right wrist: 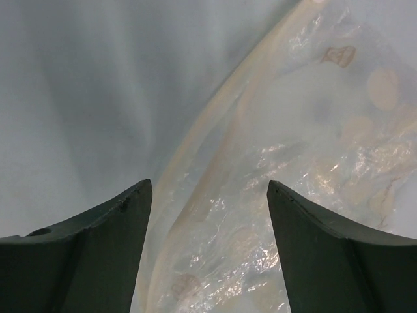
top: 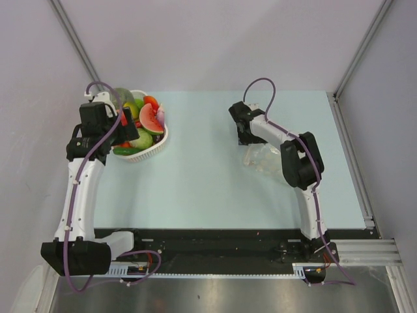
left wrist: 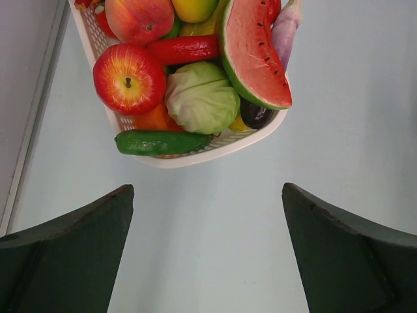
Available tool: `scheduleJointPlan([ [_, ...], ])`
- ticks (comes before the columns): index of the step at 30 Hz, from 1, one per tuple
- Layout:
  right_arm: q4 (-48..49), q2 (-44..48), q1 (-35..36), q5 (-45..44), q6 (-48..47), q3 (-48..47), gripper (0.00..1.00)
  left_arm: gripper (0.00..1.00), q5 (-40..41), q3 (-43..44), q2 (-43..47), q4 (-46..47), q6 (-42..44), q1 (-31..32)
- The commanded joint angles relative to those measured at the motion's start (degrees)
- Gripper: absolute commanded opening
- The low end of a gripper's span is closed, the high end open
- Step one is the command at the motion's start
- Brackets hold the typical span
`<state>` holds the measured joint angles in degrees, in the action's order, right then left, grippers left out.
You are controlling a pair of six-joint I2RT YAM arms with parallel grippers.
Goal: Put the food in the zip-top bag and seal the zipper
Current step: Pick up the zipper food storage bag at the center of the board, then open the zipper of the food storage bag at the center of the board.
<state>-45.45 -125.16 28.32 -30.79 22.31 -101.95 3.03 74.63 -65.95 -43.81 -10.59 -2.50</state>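
Pale blue-green tabletop, enclosed by plain grey-lilac walls; arms mounted at its near edge.

Food: all in a white slotted basket at the far left of the tabletop; glossy watermelon slice, red flesh with dark seeds and a green rind; red apple with yellow flush; pale green cabbage-like ball; long red pepper; dark green cucumber along the rim.

Zip-top bag: clear, crinkled, faint pale prints; lies flat right of centre, well apart from the basket, no food in it; zipper a pale strip along one edge.

Left hand: spread wide, holding nothing, over bare tabletop just beside the basket.

Right hand: spread wide over the bag's zipper edge, gripping nothing; contact with the plastic cannot be told.
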Motion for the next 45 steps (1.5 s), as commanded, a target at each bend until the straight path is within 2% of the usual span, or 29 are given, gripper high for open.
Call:
scheduleJointPlan([
  [1,-1.2,0.3,-1.0,-3.1,1.9,-1.5,0.72,1.0,1.1,-0.5,2.2,2.5,-1.6,0.0],
  [5,-1.3,1.9,-1.6,-1.9,2.0,-1.1,0.57,1.0,0.4,-0.6,2.1,3.1,-2.4,0.0],
  [6,-1.3,2.2,-1.8,-1.7,1.9,-1.0,0.46,1.0,-0.1,-0.6,2.0,3.3,-2.4,-0.1],
  [8,-1.2,2.7,-2.2,-0.3,1.6,-0.9,0.33,1.0,-1.0,-0.6,1.8,3.5,-2.4,-0.1],
  [9,-1.2,3.0,-2.8,0.5,1.5,-0.9,0.17,1.0,-1.7,-0.5,1.8,3.6,-2.4,0.0],
  [11,-1.6,4.4,-3.4,3.6,0.9,-0.9,0.02,1.0,-2.5,-0.5,2.1,3.9,-1.7,0.0],
  [12,-1.2,5.2,-3.8,5.2,0.3,-0.8,0.0,1.0,-4.3,-0.5,2.2,4.5,-1.3,0.0],
  [15,0.4,9.8,-4.8,14.7,-4.6,-0.4,0.0,1.0,-8.3,-0.7,3.5,6.5,1.3,-0.1],
  [18,7.8,20.3,-6.2,28.8,-11.2,5.3,0.0,1.0,-16.4,-0.9,4.4,9.1,3.5,-0.1],
  [19,13.8,23.3,-7.6,33.0,-12.9,10.7,0.0,1.0,-22.2,-1.2,4.7,10.1,3.5,-0.1],
  [20,16.2,29.0,-8.4,41.9,-15.0,12.7,0.0,1.0,-24.8,-1.8,5.0,12.2,3.2,0.0],
  [22,22.3,33.3,-10.7,50.4,-15.8,16.1,0.0,1.0,-30.9,-2.9,5.5,14.9,1.0,0.2],
  [23,23.6,35.3,-12.3,57.6,-15.9,17.6,0.0,1.0,-34.9,-4.1,5.6,18.2,0.0,0.7],
  [25,23.7,37.8,-12.8,61.8,-15.0,17.1,0.0,1.0,-36.9,-4.8,5.4,21.1,-3.4,1.9],
  [30,25.9,41.7,-10.5,63.2,-9.8,18.9,0.0,1.0,-35.4,-3.7,1.9,24.9,-6.5,13.8],
  [34,23.9,43.2,-5.6,52.8,-9.4,19.6,0.0,0.99,-36.2,-3.4,-0.7,27.7,-10.2,20.1],
  [36,24.4,44.2,-3.7,50.7,-8.0,21.3,0.0,0.99,-35.1,-3.1,-1.5,29.1,-11.8,24.1],
  [40,25.1,47.7,0.2,45.0,-5.7,24.1,0.0,0.98,-33.1,-2.3,-5.0,31.2,-14.5,29.7],
  [45,26.1,49.2,2.6,43.7,-3.9,27.2,0.0,0.94,-26.7,-1.3,-9.6,31.0,-17.3,34.2],
])
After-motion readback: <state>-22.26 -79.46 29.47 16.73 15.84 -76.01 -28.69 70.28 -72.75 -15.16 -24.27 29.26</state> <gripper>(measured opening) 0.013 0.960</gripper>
